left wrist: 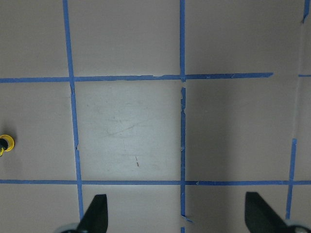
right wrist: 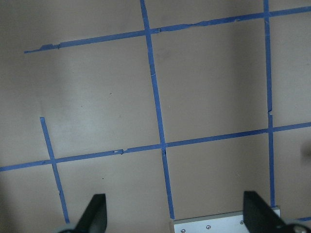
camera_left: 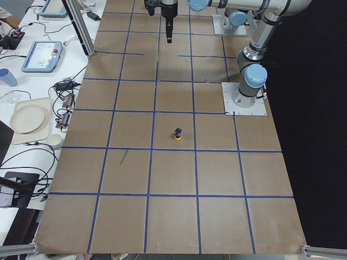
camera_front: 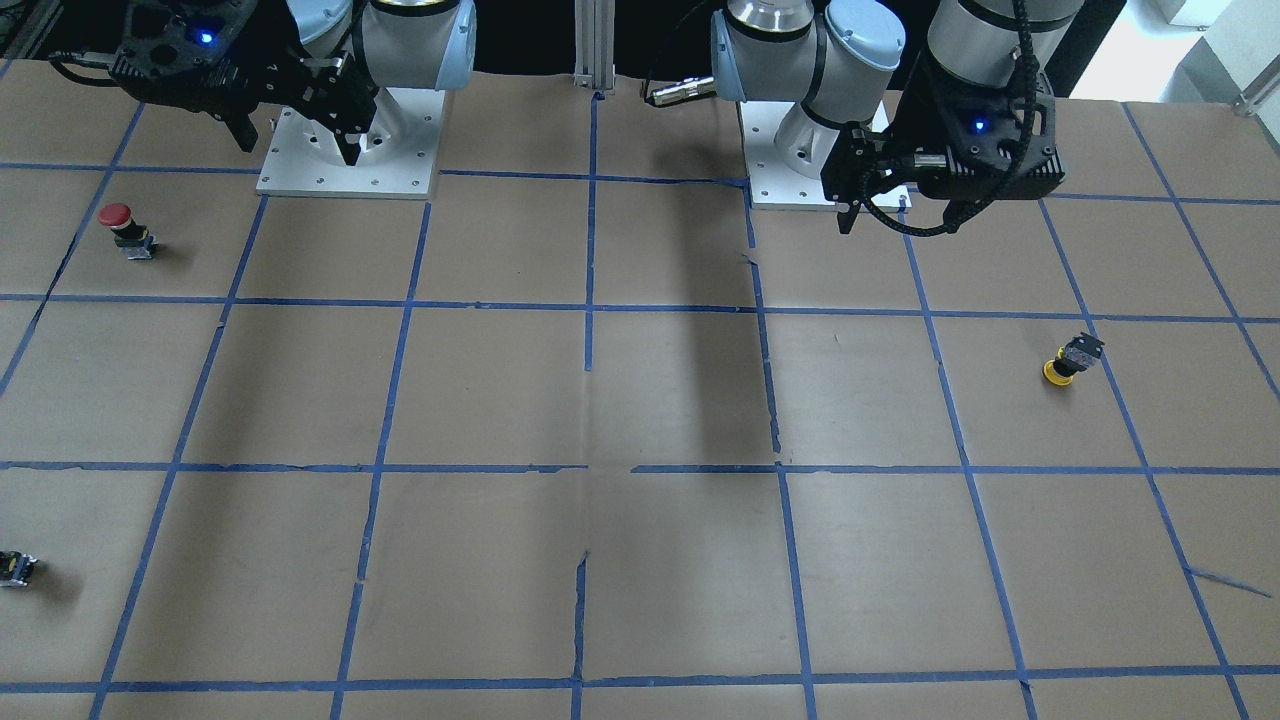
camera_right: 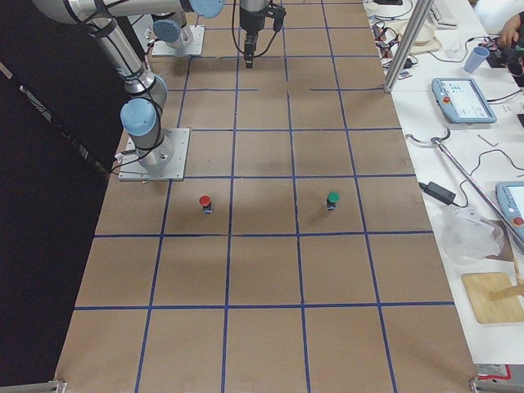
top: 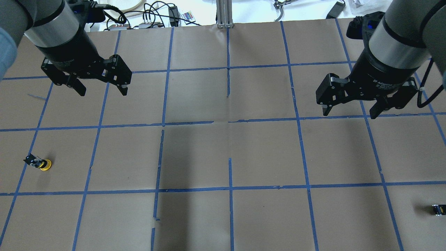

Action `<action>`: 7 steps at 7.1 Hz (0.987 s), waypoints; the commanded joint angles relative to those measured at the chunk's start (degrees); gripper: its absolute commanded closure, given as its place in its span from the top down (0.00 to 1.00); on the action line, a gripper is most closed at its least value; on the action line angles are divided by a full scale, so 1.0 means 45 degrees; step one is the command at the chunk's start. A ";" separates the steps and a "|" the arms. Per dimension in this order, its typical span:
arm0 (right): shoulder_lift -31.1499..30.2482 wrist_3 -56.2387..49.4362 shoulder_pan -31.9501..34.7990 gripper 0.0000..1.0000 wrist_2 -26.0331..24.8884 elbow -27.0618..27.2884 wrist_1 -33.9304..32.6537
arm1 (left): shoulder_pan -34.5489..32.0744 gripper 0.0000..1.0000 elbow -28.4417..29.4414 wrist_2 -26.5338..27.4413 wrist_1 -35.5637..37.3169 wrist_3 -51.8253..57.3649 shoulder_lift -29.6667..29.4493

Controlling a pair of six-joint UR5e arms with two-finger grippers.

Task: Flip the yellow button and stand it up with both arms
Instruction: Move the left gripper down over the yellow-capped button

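1. We judge the task not yet begun: the yellow button [camera_front: 1072, 361] rests cap-down with its body tipped upward, on the left side of the table [camera_front: 650, 400], touched by neither arm.
2. The left gripper [top: 103, 91] hangs above the table, fingers spread wide and empty, well apart from the button, which shows only at the edge of its wrist view.
3. The right gripper [top: 349, 112] hangs over the other side, also spread wide and empty.
4. What is left is the whole job: reach, grasp, turn the button over between the arms, then stand it.
5. A red button [camera_front: 120, 228] and a green button [camera_right: 332, 199] sit on the right side, well apart. We see none of them blocking the way.
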 commanded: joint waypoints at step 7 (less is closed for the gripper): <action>0.0030 0.0038 -0.0044 1.00 0.0027 -0.0008 0.0115 | 0.3878 0.99 -0.2975 0.1225 0.1812 0.6495 0.0292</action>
